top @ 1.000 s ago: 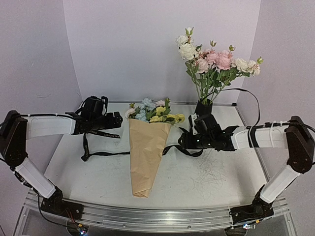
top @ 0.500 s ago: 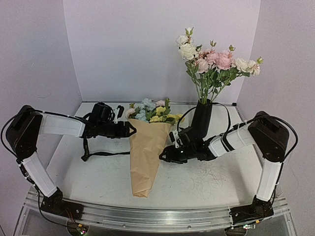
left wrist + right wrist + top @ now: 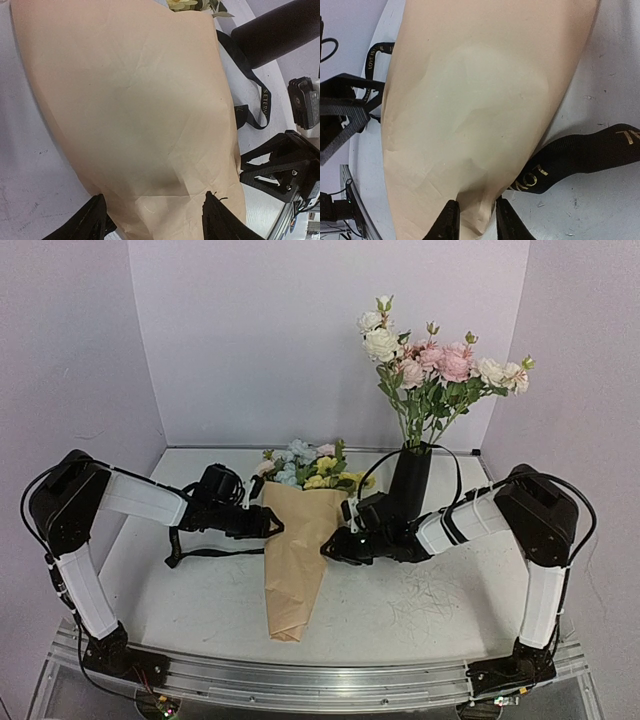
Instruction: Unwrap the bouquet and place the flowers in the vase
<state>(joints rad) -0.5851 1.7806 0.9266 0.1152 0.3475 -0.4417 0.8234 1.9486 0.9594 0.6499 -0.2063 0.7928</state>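
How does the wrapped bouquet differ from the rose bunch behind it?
The bouquet lies flat on the table; the rose bunch stands upright in the black vase. The bouquet is wrapped in tan paper; the rose bunch is unwrapped. The bouquet shows small blue and yellow flowers; the rose bunch, larger cream and pink ones. Both have green leaves.

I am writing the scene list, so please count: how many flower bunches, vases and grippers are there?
Flower bunches: 2 (bouquet, roses)
Vases: 1 (vase)
Grippers: 2 (left gripper, right gripper)
Total: 5
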